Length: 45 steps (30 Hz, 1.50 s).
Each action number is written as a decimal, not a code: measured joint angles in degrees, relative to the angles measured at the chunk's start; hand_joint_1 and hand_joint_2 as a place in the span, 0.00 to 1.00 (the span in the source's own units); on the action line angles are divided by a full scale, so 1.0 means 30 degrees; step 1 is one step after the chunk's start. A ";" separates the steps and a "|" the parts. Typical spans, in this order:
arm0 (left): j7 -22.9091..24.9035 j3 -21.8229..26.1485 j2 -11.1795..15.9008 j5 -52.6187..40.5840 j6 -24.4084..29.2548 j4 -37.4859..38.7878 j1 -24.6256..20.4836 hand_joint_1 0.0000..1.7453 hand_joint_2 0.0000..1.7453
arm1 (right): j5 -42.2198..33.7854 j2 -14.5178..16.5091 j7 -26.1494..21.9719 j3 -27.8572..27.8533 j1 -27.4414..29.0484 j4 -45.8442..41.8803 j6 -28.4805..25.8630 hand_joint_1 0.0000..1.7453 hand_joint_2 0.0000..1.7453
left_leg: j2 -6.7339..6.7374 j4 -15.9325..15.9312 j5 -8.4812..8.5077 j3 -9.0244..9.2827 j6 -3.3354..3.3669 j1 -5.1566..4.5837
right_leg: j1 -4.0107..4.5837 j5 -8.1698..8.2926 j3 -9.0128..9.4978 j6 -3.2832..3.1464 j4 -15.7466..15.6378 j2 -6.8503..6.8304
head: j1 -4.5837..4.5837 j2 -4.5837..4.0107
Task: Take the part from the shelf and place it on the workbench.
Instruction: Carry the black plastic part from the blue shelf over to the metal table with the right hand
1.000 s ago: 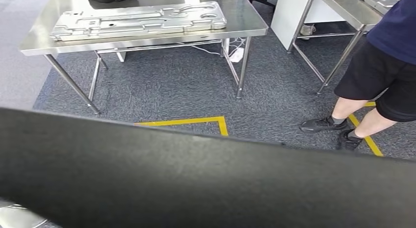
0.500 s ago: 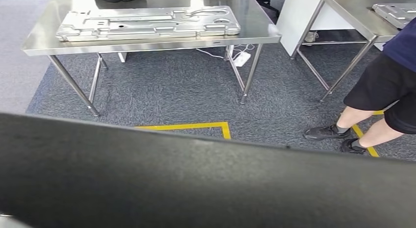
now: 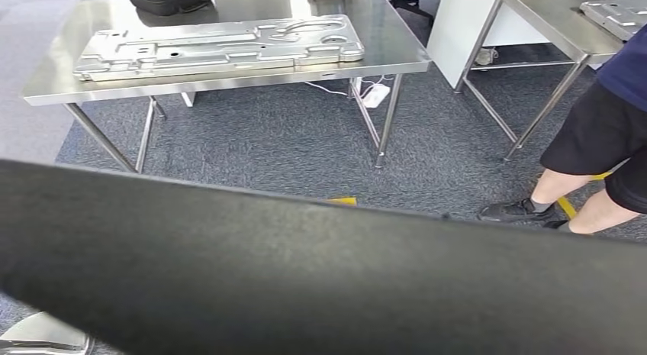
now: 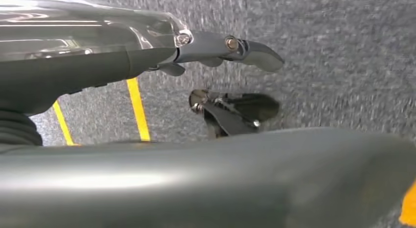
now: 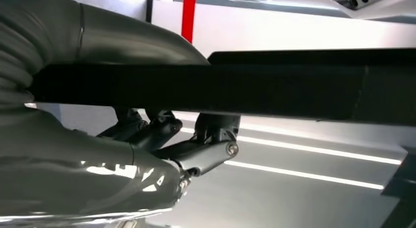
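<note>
A wide dark part (image 3: pixel 320 271) fills the near foreground. At 11 o'clock, a steel worktop (image 3: pixel 385 42) carries a metal panel (image 3: pixel 217 43). The right robot hand (image 5: pixel 186 139) grips the part from beneath; the left robot hand is open, not gripping it.

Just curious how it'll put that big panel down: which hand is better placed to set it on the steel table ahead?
Right, I'd guess, though the workbench stands ahead toward the left. The right hand grips the part at its edge, so likely that hand lowers it.
</note>
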 joint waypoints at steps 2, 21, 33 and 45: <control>0.0004 0.0000 0.0016 0.0000 0.0013 0.0000 0.0039 0.00 1.00 | 0.0002 0.0000 0.0000 0.0000 0.0023 0.0000 0.0000 1.00 1.00 | 0.0001 0.0924 0.0122 -0.0967 -0.0164 0.0106 | -0.0068 -0.0250 0.0237 0.0076 0.0006 0.0042 | -0.0002 0.0000; 0.0286 -0.0029 0.0036 -0.0160 0.0029 0.0000 -0.0035 0.00 1.00 | 0.0144 -0.0095 -0.0047 -0.0266 0.0281 -0.0024 -0.0189 1.00 1.00 | -0.0049 -0.3620 0.1919 0.1499 0.0934 -0.0039 | 0.0181 -0.0029 -0.1277 0.0599 0.1854 0.0074 | 0.0018 0.0000; 0.0636 -0.0295 -0.0053 -0.0321 0.0175 0.0000 -0.0315 0.00 1.00 | 0.0760 -0.0679 0.0116 -0.0519 0.0964 -0.0528 -0.0907 1.00 1.00 | -0.0033 0.0550 0.0538 -0.0817 -0.0246 0.0222 | 0.0036 -0.0288 0.0299 -0.0041 0.0029 0.0078 | 0.0042 -0.0002; 0.0831 -0.0601 -0.0439 -0.0350 0.0138 0.0007 -0.0666 0.00 1.00 | 0.0712 -0.1136 0.0647 -0.0765 0.0809 -0.0889 -0.1107 1.00 1.00 | 0.0036 -0.3554 0.2760 0.0376 0.0709 0.0220 | -0.0043 -0.2491 -0.0255 0.1024 0.2826 0.0094 | 0.0047 0.0002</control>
